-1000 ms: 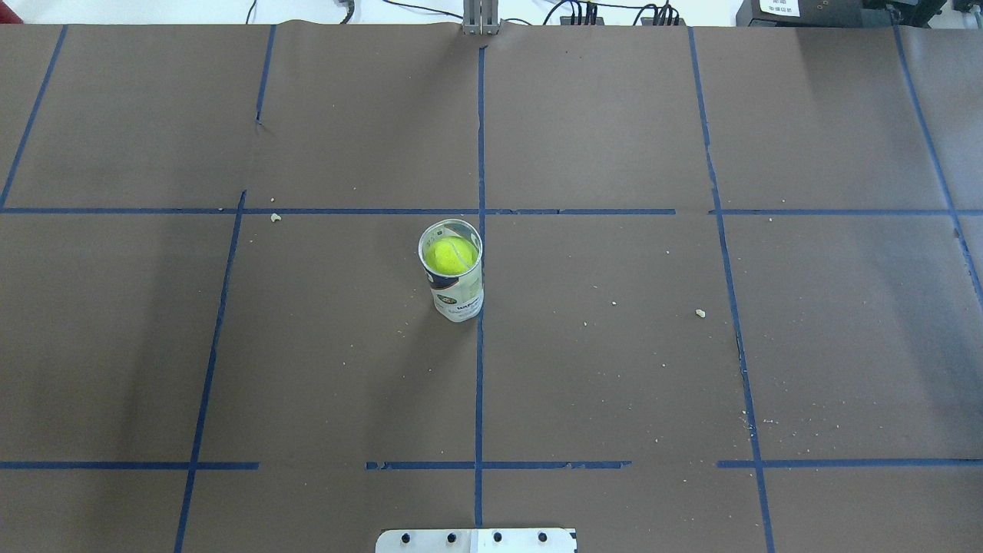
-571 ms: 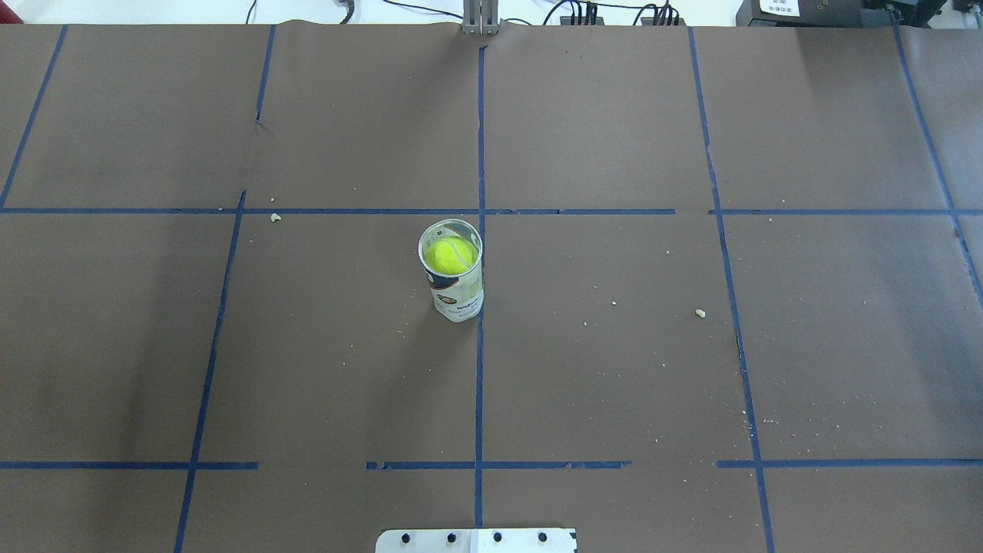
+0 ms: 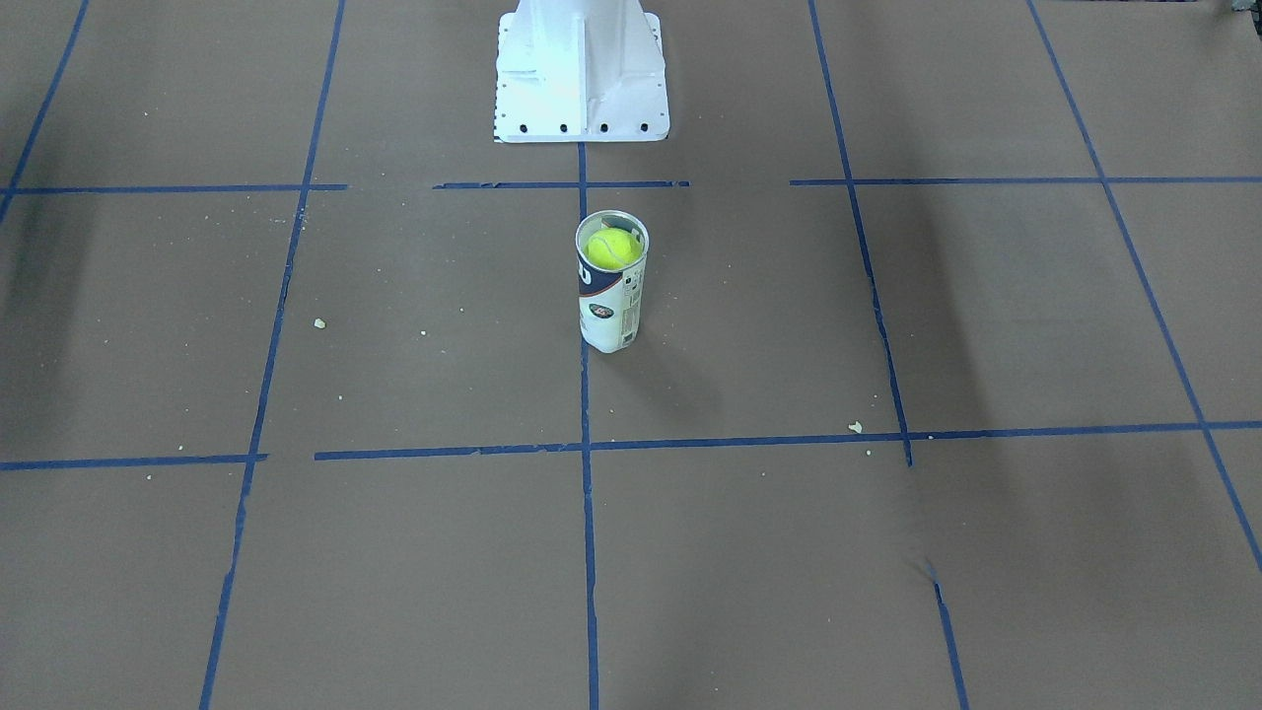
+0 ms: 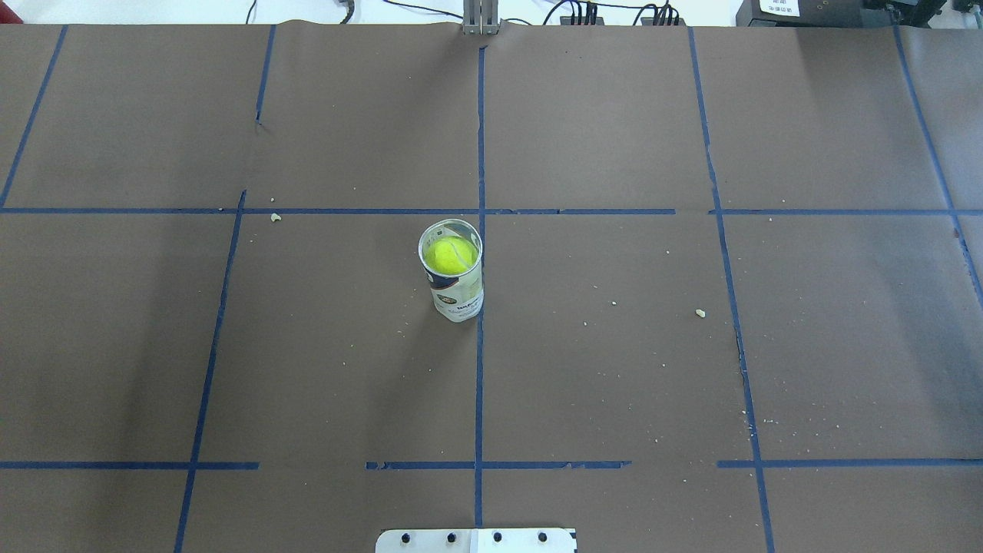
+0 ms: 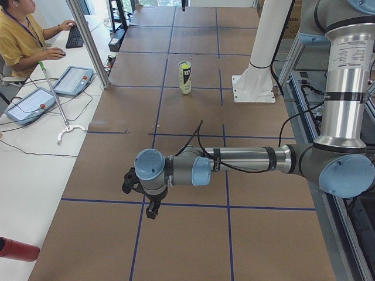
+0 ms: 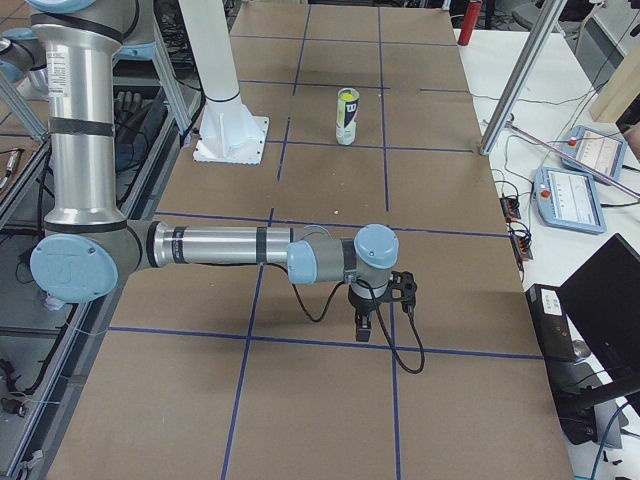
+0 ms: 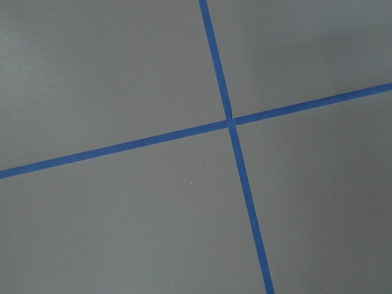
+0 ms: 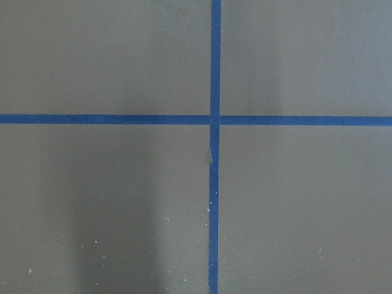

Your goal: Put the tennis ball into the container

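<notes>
Tennis ball (image 4: 450, 255) seated inside the container (image 4: 458, 296), its yellow-green top showing just below the silvery rim. The container stands upright on the table (image 4: 614, 369), which is covered in brown paper, and sits just beside the central line of the blue tape grid (image 4: 478, 384). Seen from across the table, the ball (image 3: 612, 248) fills the tube's (image 3: 611, 301) mouth, and the white pedestal base (image 3: 582, 89) stands near it on the robot's side.

Left gripper (image 5: 151, 211): it hangs from a level forearm, fingers pointing down, high over the paper. The container (image 5: 185, 77) lies well apart from it, far along the table and beyond the tape lines between them. Nothing is seen in its fingers. They are spread wide, though only the left end view shows them.

Right gripper (image 6: 364, 332): a mirrored pose at the other end, fingers pointing down. The container (image 6: 346, 118) is again well apart from it, up the table. It is wide open too, and no object is seen in it.

Each wrist camera shows only bare paper and a tape crossing (image 7: 231, 121) (image 8: 214, 119). Neither shows its fingers.

An operator (image 5: 17, 35) in a yellow shirt sits at a side bench, at the far corner from the left gripper.
</notes>
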`<state>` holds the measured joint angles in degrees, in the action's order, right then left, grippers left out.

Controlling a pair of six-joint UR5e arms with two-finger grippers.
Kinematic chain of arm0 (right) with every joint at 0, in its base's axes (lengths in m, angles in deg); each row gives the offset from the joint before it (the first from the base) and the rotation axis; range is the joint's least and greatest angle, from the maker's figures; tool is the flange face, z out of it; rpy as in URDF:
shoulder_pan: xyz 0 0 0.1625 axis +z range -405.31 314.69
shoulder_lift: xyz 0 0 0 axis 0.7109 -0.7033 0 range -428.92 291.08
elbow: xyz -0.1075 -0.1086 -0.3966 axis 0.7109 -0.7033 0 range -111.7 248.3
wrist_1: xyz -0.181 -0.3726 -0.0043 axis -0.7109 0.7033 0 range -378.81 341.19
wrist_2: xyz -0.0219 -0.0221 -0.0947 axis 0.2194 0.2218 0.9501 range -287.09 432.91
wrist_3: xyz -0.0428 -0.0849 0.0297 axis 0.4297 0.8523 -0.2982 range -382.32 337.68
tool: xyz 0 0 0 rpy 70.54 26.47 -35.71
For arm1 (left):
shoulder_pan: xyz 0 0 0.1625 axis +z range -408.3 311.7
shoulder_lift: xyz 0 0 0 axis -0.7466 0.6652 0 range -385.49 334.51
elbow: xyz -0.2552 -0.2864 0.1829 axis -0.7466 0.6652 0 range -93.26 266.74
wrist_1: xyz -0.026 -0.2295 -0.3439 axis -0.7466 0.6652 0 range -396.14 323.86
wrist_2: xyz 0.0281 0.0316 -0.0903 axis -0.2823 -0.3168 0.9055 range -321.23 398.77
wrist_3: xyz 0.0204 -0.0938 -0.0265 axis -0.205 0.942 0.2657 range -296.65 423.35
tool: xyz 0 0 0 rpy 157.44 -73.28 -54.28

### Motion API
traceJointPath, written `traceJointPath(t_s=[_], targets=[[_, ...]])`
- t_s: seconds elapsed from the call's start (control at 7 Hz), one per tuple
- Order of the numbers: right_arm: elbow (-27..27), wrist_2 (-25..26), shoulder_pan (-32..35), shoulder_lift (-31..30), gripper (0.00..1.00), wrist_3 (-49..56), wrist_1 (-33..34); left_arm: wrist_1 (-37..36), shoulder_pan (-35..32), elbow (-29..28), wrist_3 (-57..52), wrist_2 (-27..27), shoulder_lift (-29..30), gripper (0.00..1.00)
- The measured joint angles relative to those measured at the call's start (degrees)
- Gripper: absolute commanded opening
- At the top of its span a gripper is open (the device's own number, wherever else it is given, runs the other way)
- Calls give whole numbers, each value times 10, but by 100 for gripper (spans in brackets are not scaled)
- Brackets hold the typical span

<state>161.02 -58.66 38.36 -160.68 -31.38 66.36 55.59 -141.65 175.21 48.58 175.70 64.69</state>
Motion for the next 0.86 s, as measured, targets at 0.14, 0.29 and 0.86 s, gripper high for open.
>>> traceJointPath(t_s=[0.14, 0.29, 0.86], targets=[[0, 0, 0, 0, 100, 0, 0, -2, 0, 0, 0, 0, -1, 100], [0, 0, 0, 0, 100, 0, 0, -8, -1, 0, 0, 0, -2, 100], [0, 0, 0, 0, 100, 0, 0, -108, -2, 22, 2, 0, 0, 100]])
